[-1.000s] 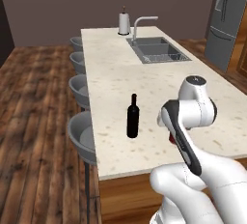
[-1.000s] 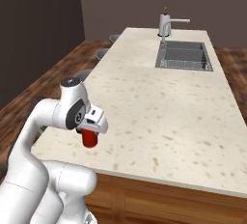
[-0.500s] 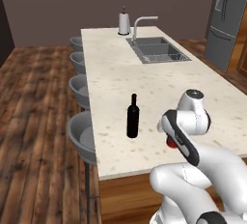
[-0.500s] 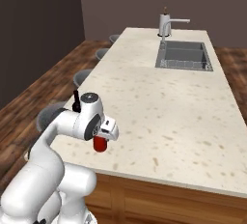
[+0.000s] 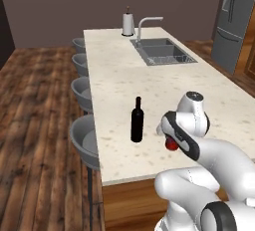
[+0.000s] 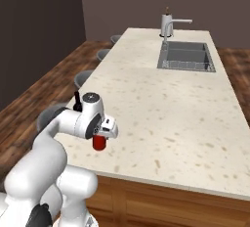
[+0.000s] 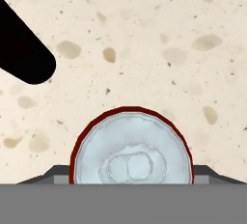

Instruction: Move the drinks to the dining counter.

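The end effector (image 6: 101, 135) hangs low over the near end of the desk (image 6: 166, 103), pointing down, with a small red can (image 6: 99, 143) sitting between its jaws. In the hand view the can (image 7: 131, 147) shows from straight above: a silver lid with a pull tab and a thin red rim, flanked low on each side by the end effector's grey parts. The jaws stand wide, about the width of the can, and they appear closed on it, so it reads as grasping the can. From the left base view the can (image 5: 171, 145) peeks out red beneath the white wrist, with the end effector (image 5: 170, 139) mostly hidden by the arm. Whether the can's base touches the stone or sits just above it I cannot tell.

Beside it, a tall black wine bottle (image 5: 137, 120) stands upright on the desk (image 5: 124, 70), near the can and toward the edge with the stools. In the hand view a black rounded shape (image 7: 21, 49) reaches in from the upper left edge over the speckled stone.

Further out, the long beige speckled top runs away from the robot. A steel sink (image 5: 162, 52) is set into its far half, with a curved faucet (image 5: 147, 24) and a white upright roll (image 5: 128, 23) behind it. Grey round stools (image 5: 85, 140) line one long side over a wooden floor (image 5: 35, 125). A steel fridge (image 5: 234, 21) stands at the far right.
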Robot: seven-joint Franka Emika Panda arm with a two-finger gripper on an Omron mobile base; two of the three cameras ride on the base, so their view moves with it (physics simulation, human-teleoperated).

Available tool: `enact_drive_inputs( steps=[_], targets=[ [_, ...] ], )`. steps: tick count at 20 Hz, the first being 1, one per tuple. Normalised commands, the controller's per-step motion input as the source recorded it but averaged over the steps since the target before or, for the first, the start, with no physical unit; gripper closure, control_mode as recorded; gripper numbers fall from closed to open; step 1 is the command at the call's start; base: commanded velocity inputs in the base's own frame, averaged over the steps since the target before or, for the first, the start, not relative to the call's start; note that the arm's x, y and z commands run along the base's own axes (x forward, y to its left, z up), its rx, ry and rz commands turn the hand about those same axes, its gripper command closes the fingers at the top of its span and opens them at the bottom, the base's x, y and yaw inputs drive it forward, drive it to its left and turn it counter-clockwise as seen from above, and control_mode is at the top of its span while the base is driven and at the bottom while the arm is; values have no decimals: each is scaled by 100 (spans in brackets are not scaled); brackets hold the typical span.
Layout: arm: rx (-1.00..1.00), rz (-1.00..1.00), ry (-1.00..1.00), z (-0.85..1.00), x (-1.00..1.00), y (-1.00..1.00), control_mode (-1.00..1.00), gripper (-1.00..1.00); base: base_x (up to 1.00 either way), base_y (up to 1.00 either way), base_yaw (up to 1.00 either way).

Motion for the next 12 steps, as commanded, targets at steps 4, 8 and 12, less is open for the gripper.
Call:
enact_drive_inputs(
  steps=[4,8,12],
  targets=[
    [-1,2,0,0,6,39,-100,100,0,0,0],
    [-1,0,0,-10,24,31,-100,100,0,0,0],
    [0,0,0,-36,29,4,-100,100,0,0,0]
  ],
)
